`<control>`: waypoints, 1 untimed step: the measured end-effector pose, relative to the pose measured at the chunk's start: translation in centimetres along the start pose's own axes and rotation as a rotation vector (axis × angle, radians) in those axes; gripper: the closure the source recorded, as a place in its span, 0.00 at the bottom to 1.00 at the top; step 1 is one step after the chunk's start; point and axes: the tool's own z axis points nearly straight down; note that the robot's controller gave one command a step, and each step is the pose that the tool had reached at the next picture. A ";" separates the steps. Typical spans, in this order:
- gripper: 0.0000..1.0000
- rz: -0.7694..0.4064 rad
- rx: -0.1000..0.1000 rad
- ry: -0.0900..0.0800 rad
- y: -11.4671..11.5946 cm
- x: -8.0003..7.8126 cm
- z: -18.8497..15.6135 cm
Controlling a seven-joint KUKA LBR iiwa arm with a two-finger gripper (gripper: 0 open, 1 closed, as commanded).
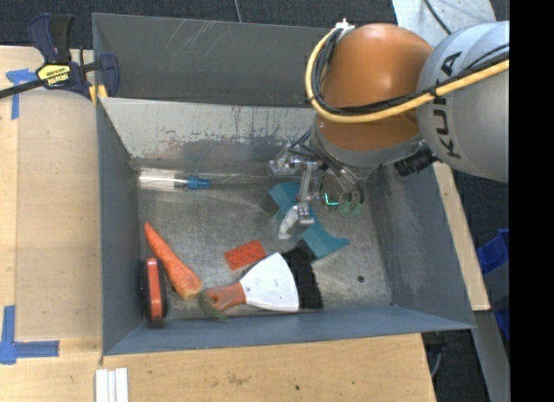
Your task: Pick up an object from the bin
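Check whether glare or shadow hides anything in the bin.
Camera view: the bin's back wall carries a pale sheen, and the clear tube with a blue tip below it looks faint against it; the orange wrist cover shows a soft highlight; the arm shades the floor around the gripper and the teal pieces, which are readable all the same.

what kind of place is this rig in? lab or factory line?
Likely a lab bin-picking test cell, not a line: the grey metal bin holds mismatched odds and ends (orange carrot, black-bristled paintbrush), and a KUKA arm has its gripper inside it.
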 end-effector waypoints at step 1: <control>0.00 0.002 -0.001 -0.008 0.0 -0.2 -0.4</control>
